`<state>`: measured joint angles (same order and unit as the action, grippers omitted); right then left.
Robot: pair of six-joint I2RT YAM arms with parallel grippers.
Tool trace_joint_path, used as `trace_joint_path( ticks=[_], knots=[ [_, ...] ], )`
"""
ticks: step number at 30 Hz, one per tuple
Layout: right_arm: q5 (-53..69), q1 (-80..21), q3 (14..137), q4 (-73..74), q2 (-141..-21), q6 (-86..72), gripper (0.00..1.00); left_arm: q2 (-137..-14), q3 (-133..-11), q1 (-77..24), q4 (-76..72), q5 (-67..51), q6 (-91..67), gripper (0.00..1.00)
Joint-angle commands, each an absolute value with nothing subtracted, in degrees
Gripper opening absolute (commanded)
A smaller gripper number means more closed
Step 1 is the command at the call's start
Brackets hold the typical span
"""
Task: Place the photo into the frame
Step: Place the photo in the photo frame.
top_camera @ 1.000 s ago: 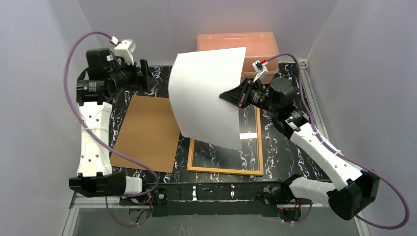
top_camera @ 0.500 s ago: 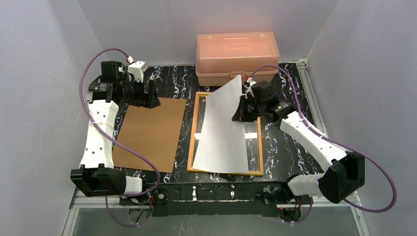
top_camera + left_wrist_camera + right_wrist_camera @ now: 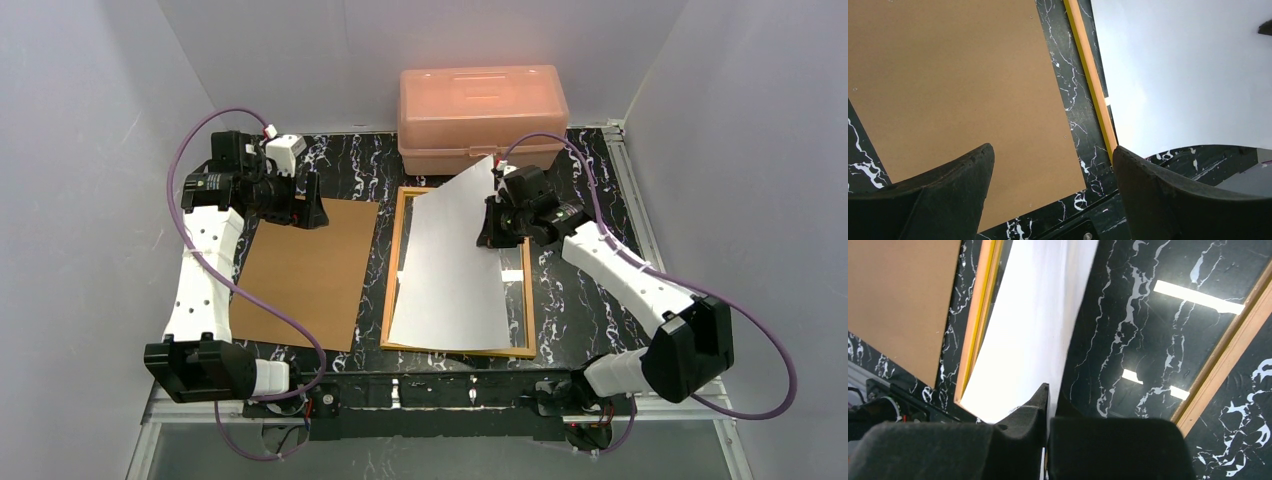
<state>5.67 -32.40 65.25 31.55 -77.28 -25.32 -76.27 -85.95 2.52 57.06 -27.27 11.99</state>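
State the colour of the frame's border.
Yellow-orange; the frame shows its border best in the right wrist view.

Frame [image 3: 391, 270] flat on table [image 3: 580, 300], right of centre. Board [image 3: 300, 270] flat just left of it, a strip of table between. Box [image 3: 480, 100] behind the frame, at the far edge. Photo [image 3: 450, 285] over most of the frame, near edge down, far right corner raised; whether it sits inside the border is unclear. Right gripper [image 3: 484, 232] at the photo's right edge. Left gripper [image 3: 312, 212] over the board's far right corner.
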Motion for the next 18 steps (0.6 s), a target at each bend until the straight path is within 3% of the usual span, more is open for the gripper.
trace_joint_path(
  ticks=[1, 18],
  knots=[
    [3.05, -31.95, 66.63, 28.4, -78.63, -23.39, 0.09, -73.99, -85.6, 2.7, 58.27, -28.83, 12.67, 0.86],
    [3.99, -31.04, 67.33, 24.27, -82.14, -22.04, 0.07, -74.17, -85.49, 2.64, 58.36, -28.56, 12.22, 0.86]
  ],
)
